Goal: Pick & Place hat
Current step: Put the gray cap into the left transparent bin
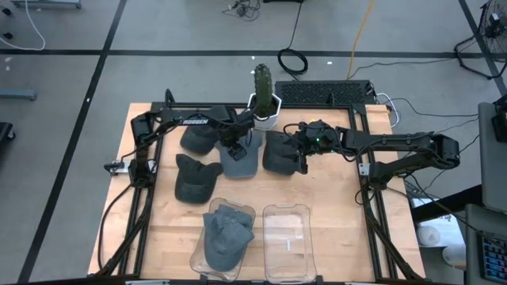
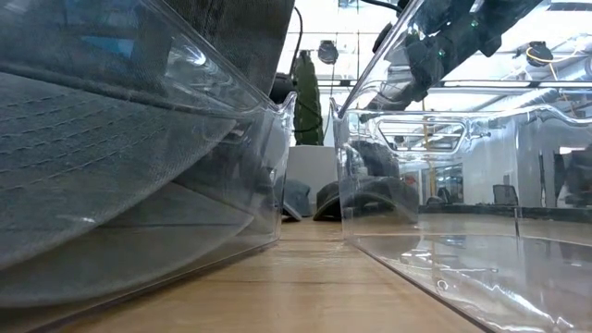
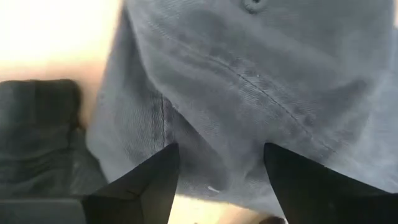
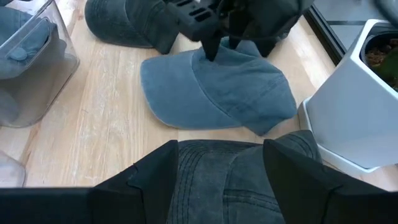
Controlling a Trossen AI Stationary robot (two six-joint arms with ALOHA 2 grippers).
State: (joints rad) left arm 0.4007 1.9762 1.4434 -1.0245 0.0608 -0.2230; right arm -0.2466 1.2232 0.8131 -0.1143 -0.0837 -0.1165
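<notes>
A blue-grey hat (image 1: 244, 160) lies flat on the wooden table (image 1: 158, 229) near its middle, brim toward the near edge. My left gripper (image 1: 236, 147) points down over the hat's crown (image 3: 249, 81), fingers open and standing on either side of a stretch of the cloth. The right wrist view shows that gripper (image 4: 214, 46) at the far part of the crown. My right gripper (image 1: 303, 153) hovers open above a dark hat (image 4: 230, 180) just right of the blue-grey one. My left gripper comes at the blue-grey hat's crown (image 3: 217, 155) from above, fingers apart with cloth between them. Whether the fingertips (image 3: 158, 183) touch the cloth, I cannot tell.
Two more dark hats (image 1: 198, 136) (image 1: 194, 179) lie left of the blue-grey one. A cactus in a white pot (image 1: 264, 101) stands behind. At the near edge are two clear bins: the left bin (image 1: 196, 252) holds a grey-blue hat, the right bin (image 1: 287, 212) holds no hat.
</notes>
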